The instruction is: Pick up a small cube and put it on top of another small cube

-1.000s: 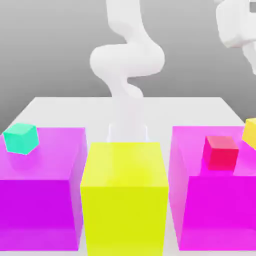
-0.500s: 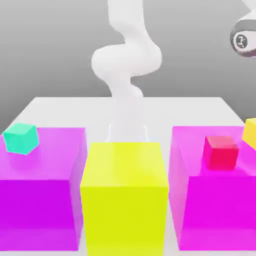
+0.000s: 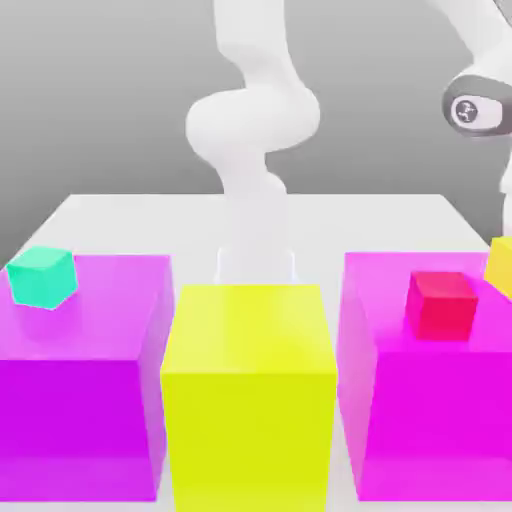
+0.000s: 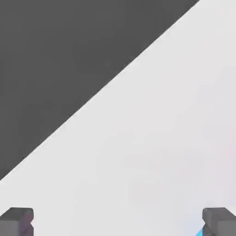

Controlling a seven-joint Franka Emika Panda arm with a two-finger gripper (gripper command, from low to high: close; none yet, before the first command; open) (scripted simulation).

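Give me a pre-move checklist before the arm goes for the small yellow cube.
1. Claw open: ok, fingertips stand wide apart.
2. Claw empty: ok, nothing between the fingertips.
3. Small yellow cube free on the right magenta block: ok, though cut off by the picture's edge.
4. Small red cube top bare: ok.
5. Small teal cube top bare: ok, on the left magenta block.
6. Claw lined up over the yellow cube: cannot tell.
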